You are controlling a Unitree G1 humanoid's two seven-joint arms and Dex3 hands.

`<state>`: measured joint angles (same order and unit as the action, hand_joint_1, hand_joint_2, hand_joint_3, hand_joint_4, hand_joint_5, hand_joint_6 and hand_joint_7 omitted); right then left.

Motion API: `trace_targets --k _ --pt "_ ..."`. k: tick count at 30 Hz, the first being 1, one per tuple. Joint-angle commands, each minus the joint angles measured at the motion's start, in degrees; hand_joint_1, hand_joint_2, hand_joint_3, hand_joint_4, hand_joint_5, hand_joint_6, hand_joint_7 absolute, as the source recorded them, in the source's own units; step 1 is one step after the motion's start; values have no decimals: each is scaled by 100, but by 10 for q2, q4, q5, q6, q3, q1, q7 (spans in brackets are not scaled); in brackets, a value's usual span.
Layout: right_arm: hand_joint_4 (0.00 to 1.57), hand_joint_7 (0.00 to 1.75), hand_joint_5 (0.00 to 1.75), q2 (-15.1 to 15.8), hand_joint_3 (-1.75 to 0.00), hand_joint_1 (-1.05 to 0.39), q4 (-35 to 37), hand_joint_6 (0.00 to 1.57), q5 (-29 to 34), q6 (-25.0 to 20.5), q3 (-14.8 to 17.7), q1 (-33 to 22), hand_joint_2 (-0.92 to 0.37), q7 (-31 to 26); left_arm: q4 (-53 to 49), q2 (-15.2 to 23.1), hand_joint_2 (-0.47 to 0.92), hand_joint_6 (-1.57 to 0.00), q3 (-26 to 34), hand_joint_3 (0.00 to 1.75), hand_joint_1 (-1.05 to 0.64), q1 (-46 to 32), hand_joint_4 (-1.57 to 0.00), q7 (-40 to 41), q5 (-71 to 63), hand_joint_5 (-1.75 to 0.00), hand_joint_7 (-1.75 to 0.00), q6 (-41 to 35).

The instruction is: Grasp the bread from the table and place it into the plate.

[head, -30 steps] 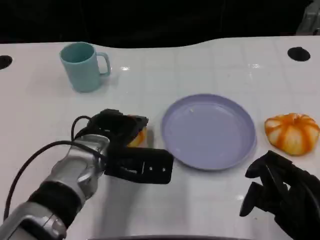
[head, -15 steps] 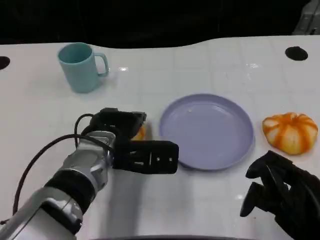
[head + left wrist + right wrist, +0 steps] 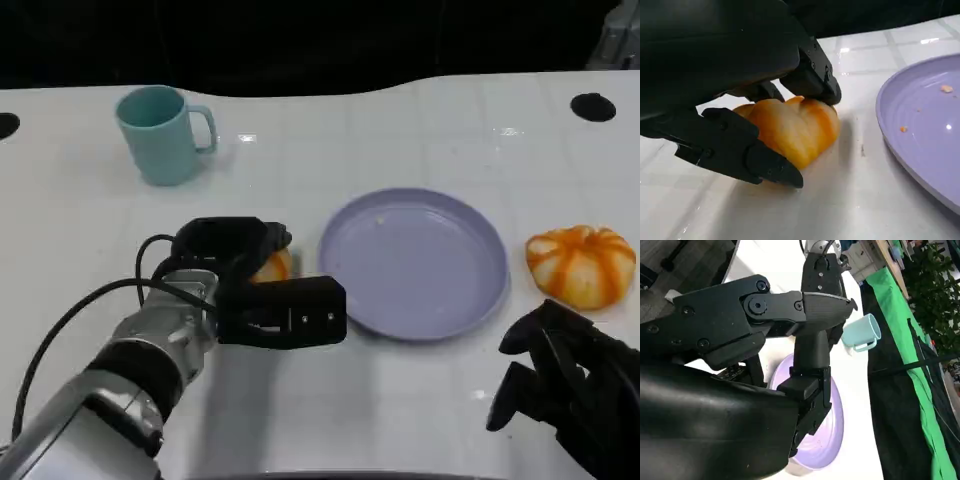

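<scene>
Resting on the white table (image 3: 400, 120), the bread (image 3: 792, 127) — a small golden-orange roll — sits just left of the lavender plate (image 3: 415, 262), apart from its rim. The left hand (image 3: 245, 285) is over it; in the left wrist view black fingers (image 3: 812, 82) are at the roll's far side and a lower finger lies against its near side, so the hand is closing around the bread while the bread touches the tabletop. In the head view only a sliver of orange shows past the hand.

The plate carries a few crumbs and nothing else. To its right, near the table's right edge, lies a second orange-and-white striped bun (image 3: 582, 265). A teal mug (image 3: 160, 133) stands upright at the far left, handle pointing right.

The right hand (image 3: 560, 385) sits low at the near right — fingers curled inward, holding nothing, well apart from the plate. A black cable (image 3: 70, 320) loops beside the left forearm. Two dark round holes (image 3: 592, 106) mark the table's far corners.
</scene>
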<state>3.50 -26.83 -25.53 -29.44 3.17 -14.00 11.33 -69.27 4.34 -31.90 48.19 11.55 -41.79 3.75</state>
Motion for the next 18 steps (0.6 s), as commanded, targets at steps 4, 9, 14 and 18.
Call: trace_targets --k 4,9,14,18 --pt "63 159 175 4 -37 -45 1 49 -8 7 8 -1 -92 6 -22 14 92 -108 -27 27 -30 -16 -76 74 -22 -157 -1 17" --pt "64 159 175 3 -35 -46 2 50 -8 3 9 1 -92 3 -8 22 92 -120 -22 28 -26 -16 -82 101 -19 -174 -9 32" --pt "65 159 175 2 -33 -46 4 50 -8 2 9 3 -92 3 33 38 92 -120 -10 23 -24 -22 -87 121 -13 -175 -25 45" --pt "65 159 175 4 -34 -45 7 50 -4 4 8 6 -92 3 90 53 92 -82 5 26 -20 -30 -84 103 -5 -175 -76 37"
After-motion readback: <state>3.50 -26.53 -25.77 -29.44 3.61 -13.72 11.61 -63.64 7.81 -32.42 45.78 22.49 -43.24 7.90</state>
